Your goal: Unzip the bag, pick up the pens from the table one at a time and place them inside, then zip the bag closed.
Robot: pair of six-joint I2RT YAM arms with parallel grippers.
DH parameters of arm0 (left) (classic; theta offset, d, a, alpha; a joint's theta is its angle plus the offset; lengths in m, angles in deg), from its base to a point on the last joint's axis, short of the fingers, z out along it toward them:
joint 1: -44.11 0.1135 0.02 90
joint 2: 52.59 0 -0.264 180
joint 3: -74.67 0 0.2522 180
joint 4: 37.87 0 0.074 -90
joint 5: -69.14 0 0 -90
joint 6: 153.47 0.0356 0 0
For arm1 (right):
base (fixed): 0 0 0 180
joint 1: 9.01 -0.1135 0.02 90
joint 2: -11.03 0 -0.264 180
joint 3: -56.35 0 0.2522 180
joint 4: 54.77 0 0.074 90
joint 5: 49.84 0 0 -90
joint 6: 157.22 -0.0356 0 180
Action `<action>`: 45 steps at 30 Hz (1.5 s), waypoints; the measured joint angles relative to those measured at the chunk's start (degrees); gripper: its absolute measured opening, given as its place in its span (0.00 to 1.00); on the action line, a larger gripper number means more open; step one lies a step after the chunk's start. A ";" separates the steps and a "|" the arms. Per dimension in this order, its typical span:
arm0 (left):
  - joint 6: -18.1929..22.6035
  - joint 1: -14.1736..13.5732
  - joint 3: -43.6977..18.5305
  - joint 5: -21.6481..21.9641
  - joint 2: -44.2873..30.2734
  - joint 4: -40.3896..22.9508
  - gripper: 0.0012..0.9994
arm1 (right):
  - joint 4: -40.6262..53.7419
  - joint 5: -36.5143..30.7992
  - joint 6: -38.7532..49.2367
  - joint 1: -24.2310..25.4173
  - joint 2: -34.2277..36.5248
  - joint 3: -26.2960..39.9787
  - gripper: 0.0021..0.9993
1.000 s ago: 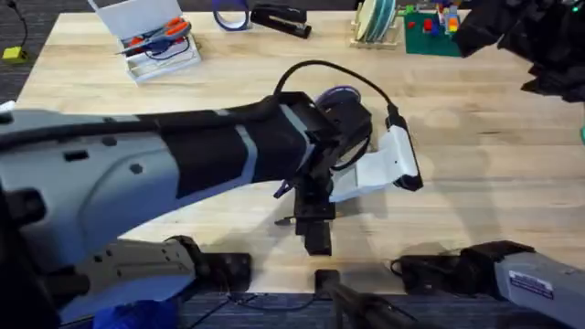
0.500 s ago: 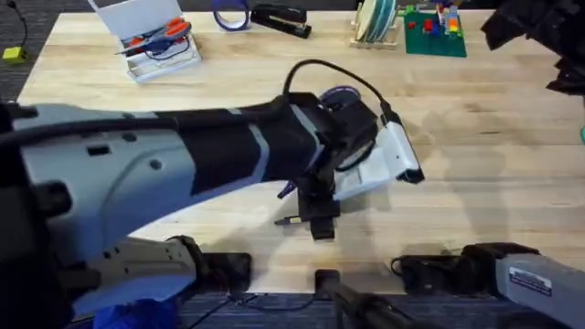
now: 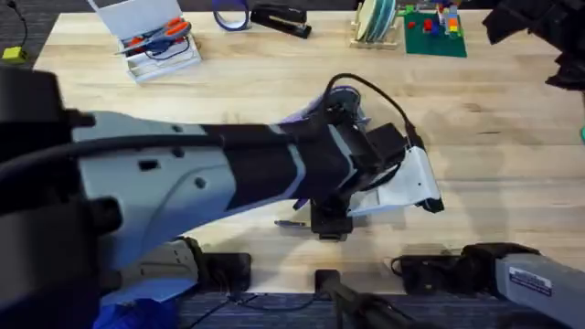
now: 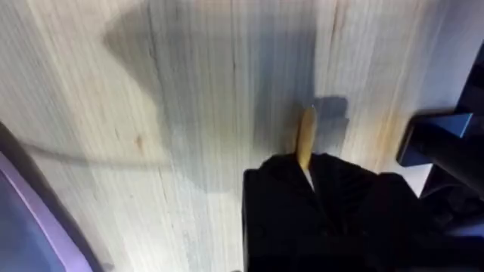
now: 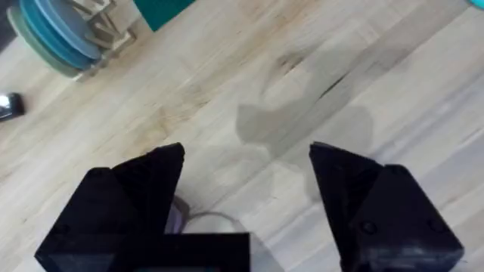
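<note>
My left arm reaches across the middle of the table. Its gripper is down near the front edge, shut on the yellow pen, whose dark tip pokes out to the left. From the left wrist, the yellow pen sticks out between the black fingers just above the wood. The lilac bag lies behind the arm and is mostly hidden; its edge also shows from the left wrist. My right gripper hangs at the back right, and its fingers are open and hold nothing.
Along the back edge stand a white tray with orange-handled scissors, a blue tape ring, a black stapler, a rack of discs and a green baseplate with bricks. Bare wood lies to the right of the left arm.
My left arm's wrist has swung to the right while its gripper stays low on the pen near the front edge. The right gripper has drifted slightly right at the back.
</note>
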 joint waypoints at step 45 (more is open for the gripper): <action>5.30 17.98 -32.34 5.38 -7.35 4.42 0.04 | -0.97 2.41 2.53 1.79 0.00 0.00 1.00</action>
